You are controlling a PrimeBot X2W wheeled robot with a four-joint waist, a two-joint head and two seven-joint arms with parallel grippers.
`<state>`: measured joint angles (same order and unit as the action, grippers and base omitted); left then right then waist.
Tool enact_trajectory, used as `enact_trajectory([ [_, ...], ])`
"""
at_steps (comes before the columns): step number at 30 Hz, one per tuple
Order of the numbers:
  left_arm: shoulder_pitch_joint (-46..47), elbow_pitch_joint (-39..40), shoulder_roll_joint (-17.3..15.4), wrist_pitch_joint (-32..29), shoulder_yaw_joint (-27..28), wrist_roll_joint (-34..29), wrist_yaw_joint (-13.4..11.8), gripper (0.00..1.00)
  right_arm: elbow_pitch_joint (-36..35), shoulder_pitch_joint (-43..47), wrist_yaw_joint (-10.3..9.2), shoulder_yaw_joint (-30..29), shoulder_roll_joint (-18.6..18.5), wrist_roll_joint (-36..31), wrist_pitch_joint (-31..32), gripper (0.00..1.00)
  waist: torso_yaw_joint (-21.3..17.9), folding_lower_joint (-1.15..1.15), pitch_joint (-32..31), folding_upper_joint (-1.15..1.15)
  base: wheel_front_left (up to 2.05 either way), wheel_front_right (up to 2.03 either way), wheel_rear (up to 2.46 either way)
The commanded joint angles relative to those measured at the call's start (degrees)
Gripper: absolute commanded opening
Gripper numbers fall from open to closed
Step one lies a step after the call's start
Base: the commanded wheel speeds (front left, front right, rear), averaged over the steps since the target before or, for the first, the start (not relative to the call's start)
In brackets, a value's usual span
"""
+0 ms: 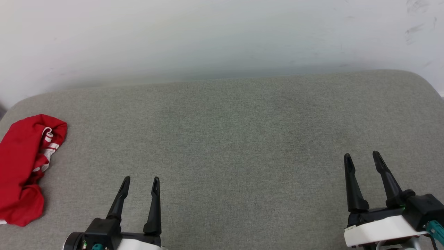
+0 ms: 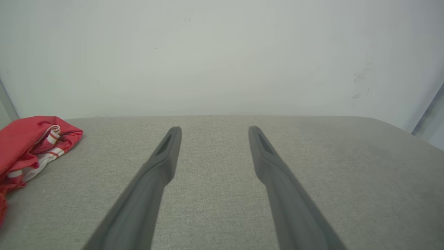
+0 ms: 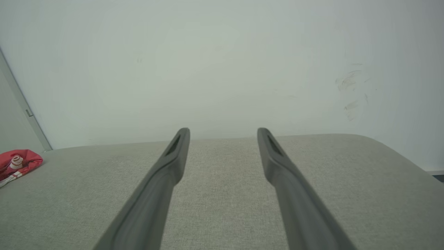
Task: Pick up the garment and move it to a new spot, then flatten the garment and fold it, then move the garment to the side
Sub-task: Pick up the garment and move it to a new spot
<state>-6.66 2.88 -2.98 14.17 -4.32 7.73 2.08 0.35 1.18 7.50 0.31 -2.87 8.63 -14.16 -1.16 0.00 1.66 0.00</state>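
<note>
The garment (image 1: 24, 170) lies crumpled at the far left edge of the grey tabletop (image 1: 225, 139). The left end effector (image 1: 141, 178) and the right end effector (image 1: 361, 154) are both wide open and empty. The pick-up is not yet begun; I think the left one must next reach sideways to the cloth.

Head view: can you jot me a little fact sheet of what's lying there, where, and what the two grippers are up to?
surface: grey fabric-covered table, white wall behind
garment: red jersey, crumpled, at the table's far left edge
trim: red-and-white stripes showing
left gripper: open, empty, apart from the jersey
right gripper: open, empty, over the table's right side
</note>
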Motion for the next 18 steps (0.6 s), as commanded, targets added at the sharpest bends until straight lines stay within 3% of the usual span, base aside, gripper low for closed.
enact_trajectory([
  [1,-0.3,0.3,0.1,0.5,0.1,-0.9,0.2,1.0,-0.3,0.3,-0.02,0.1,0.0,-0.7,-0.5,1.0,0.1,0.0,0.0,0.0,0.0,0.0,0.0],
  [10,-0.3,0.3,0.1,1.1,0.2,-2.0,-0.1,1.0,-0.8,1.1,-0.02,2.7,0.0,-2.7,-1.1,1.0,3.0,0.0,0.0,0.0,0.0,0.0,0.0],
  [18,0.1,0.9,0.1,1.1,0.5,-2.6,-0.4,1.0,-1.4,1.8,-0.02,4.0,0.0,-3.2,-1.1,1.0,10.3,0.0,0.0,0.0,0.0,0.0,0.0],
])
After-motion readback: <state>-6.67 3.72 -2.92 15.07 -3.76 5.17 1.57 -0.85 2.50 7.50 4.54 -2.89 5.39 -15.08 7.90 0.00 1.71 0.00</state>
